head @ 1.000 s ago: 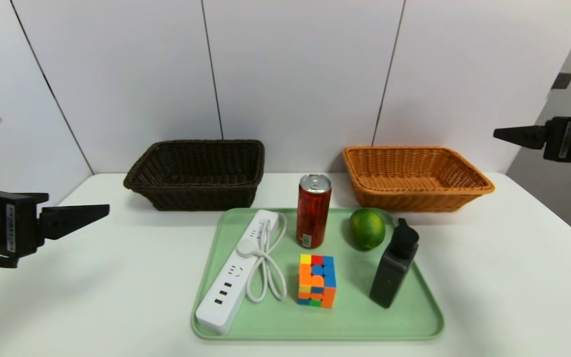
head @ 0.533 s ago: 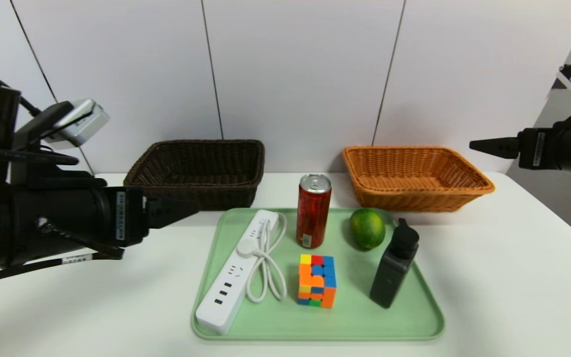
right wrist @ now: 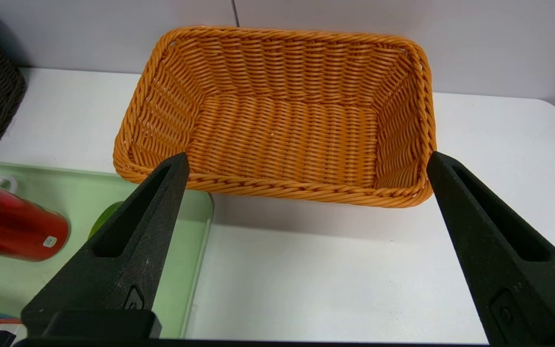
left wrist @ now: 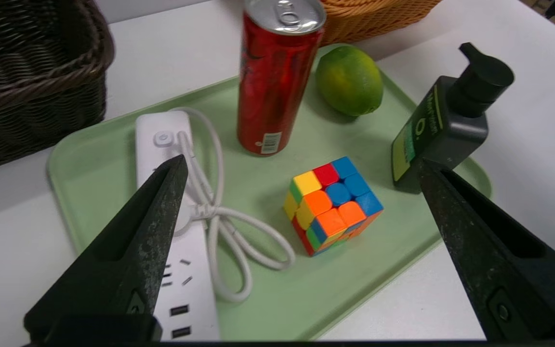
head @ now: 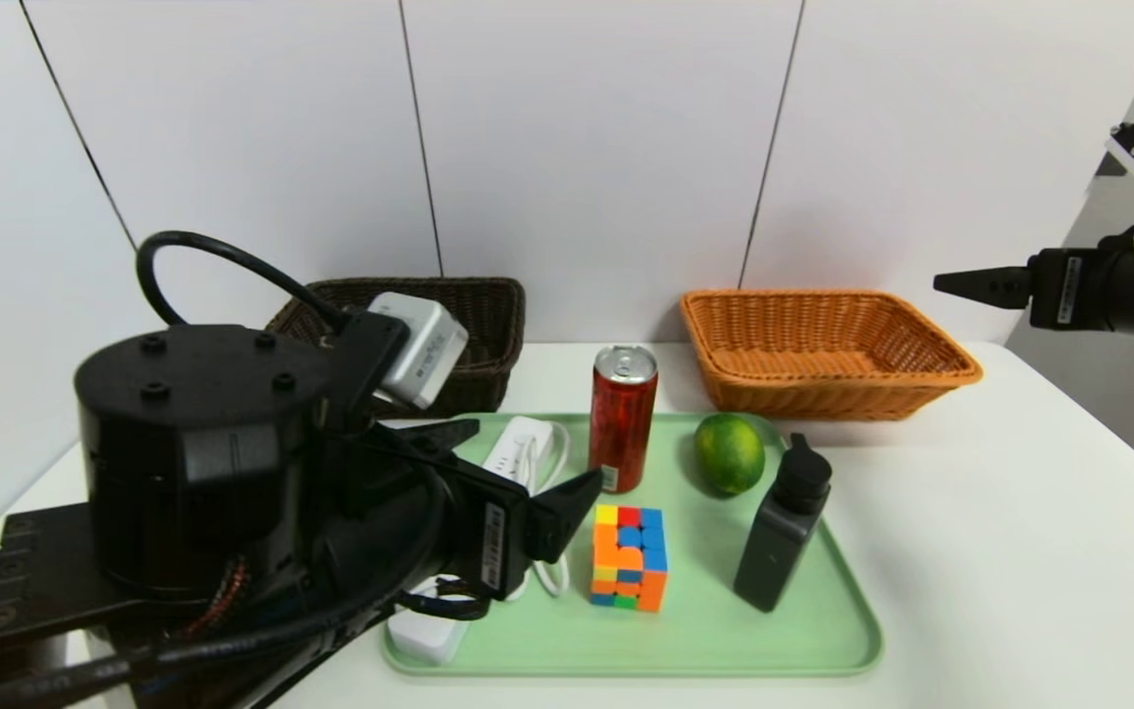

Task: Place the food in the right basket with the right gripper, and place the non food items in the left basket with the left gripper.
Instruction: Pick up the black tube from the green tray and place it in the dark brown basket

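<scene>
Left tool (left wrist: 301, 168) spread wide, empty, hovering above the green tray (head: 823, 630) over the white power strip (left wrist: 181, 270), aimed toward the Rubik's cube (head: 629, 556). On the tray too: red can (head: 622, 418), lime (head: 728, 454), black pump bottle (head: 782, 525). Dark brown basket (head: 488, 305) behind at left, orange basket (head: 823, 350) at right, both on the white tabletop (head: 1020, 551). Right tool (right wrist: 306, 164) also spread apart, empty, raised near the orange basket.

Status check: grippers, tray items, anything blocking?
Left gripper open above tray, nothing held. Right gripper open, parked near orange basket. All five items on tray. No obstruction.
</scene>
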Action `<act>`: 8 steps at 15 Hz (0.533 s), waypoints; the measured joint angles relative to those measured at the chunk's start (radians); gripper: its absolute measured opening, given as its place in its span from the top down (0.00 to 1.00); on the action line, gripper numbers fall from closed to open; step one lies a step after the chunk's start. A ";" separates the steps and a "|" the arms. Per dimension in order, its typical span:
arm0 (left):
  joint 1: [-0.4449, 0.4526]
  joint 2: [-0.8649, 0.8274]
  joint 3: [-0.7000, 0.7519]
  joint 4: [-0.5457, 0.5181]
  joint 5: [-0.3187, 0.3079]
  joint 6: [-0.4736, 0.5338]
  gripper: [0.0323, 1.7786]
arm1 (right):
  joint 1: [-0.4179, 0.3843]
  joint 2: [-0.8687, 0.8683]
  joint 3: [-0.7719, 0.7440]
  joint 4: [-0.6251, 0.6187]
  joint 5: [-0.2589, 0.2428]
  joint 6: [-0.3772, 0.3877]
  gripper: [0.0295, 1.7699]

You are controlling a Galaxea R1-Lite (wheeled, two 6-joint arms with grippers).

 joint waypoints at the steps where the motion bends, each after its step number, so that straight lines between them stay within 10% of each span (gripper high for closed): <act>1: -0.026 0.029 0.012 -0.060 -0.002 -0.001 0.05 | 0.000 -0.001 0.001 -0.001 0.000 0.000 0.04; 8: -0.148 0.234 0.039 -0.347 -0.050 0.032 0.05 | -0.005 -0.025 0.016 0.001 0.000 0.003 0.04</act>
